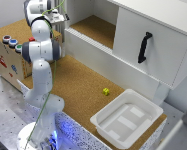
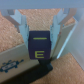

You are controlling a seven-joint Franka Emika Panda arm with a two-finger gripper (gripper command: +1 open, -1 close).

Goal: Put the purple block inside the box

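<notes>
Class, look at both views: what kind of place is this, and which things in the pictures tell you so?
Probably a robotics lab. A white robot arm is bolted to a perforated metal table, beside a cork-topped work surface set out with a white bin and a small yellow-green cube.

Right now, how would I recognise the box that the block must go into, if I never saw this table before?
Start at the big white cabinet with the black handle, then look down to the cork table's near corner. The box lies there: a shallow white plastic bin with a flared rim. Unlike the wooden box with coloured buttons, it is open-topped.
</notes>
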